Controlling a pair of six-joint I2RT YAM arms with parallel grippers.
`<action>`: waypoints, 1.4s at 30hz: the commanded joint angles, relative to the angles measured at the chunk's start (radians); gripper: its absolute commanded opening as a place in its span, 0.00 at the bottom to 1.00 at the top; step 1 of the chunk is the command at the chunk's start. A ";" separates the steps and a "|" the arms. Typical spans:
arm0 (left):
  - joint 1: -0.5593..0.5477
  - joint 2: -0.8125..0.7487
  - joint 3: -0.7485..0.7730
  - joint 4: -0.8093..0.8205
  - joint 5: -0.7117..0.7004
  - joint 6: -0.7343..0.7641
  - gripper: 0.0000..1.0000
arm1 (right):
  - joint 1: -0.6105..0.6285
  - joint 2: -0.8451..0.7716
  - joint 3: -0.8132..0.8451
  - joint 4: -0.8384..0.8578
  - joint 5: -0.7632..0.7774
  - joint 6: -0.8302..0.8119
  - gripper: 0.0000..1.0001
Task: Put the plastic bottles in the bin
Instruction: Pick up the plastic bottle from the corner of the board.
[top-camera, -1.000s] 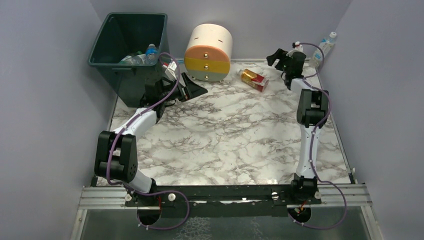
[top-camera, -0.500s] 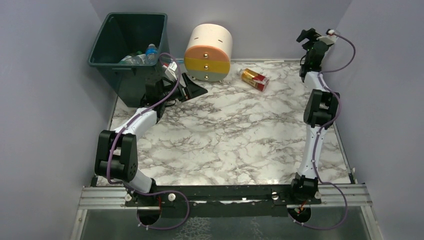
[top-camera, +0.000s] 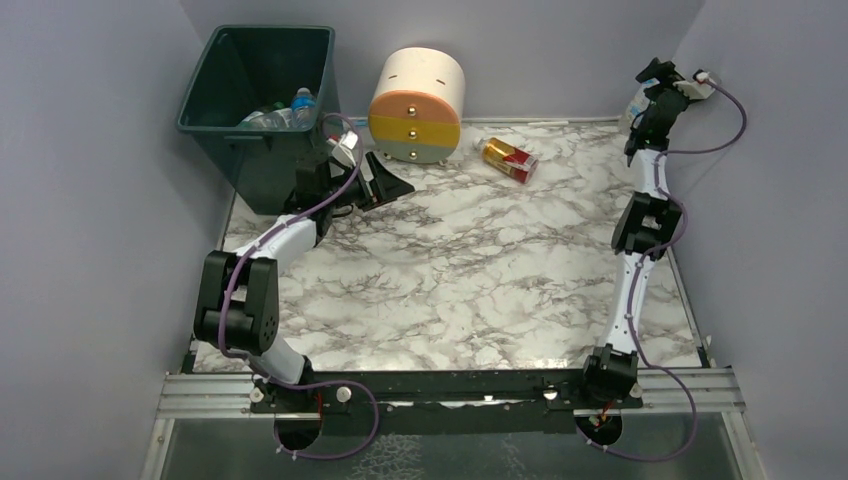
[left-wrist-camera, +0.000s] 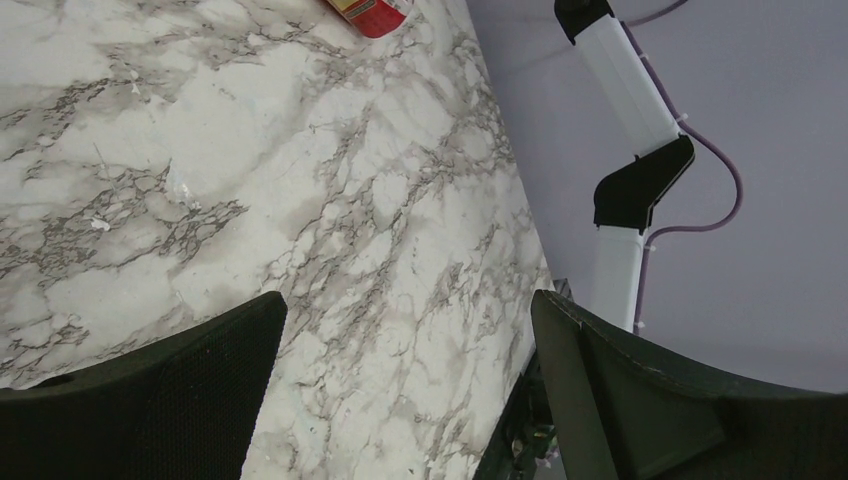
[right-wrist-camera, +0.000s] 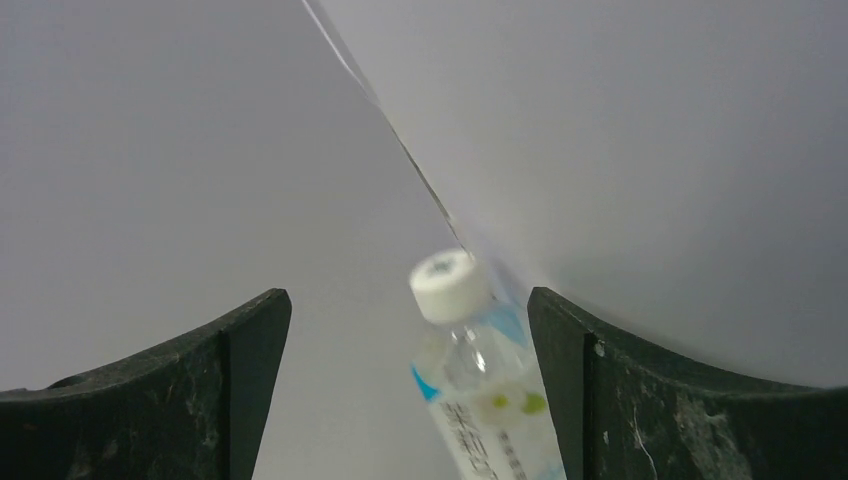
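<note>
Right fingers (right-wrist-camera: 150, 410), spread, frame a white-capped bottle (right-wrist-camera: 485, 410) ahead in the wall corner, ungripped. Left fingers (left-wrist-camera: 150, 400), spread over the bench (left-wrist-camera: 300, 200), have the bin (top-camera: 255, 165) behind, a drawer unit (top-camera: 418, 92) beside, a yellow-orange bottle (left-wrist-camera: 370, 12) lying ahead.

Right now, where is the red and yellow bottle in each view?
Top external: red and yellow bottle lying far back, right of the drawer unit.
Left wrist: at the top edge, cut off.
Right wrist: not in it.
Shared landmark: marble table, top and left wrist.
</note>
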 joint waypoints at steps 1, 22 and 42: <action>-0.007 0.021 0.002 -0.003 -0.027 0.033 0.99 | -0.030 0.067 -0.004 -0.027 0.008 0.032 0.91; -0.024 0.049 0.022 -0.050 -0.038 0.068 0.99 | 0.007 0.207 0.026 -0.045 -0.143 0.039 1.00; -0.050 0.077 0.030 -0.047 -0.054 0.066 0.99 | 0.164 -0.483 -0.987 0.366 -0.204 -0.038 1.00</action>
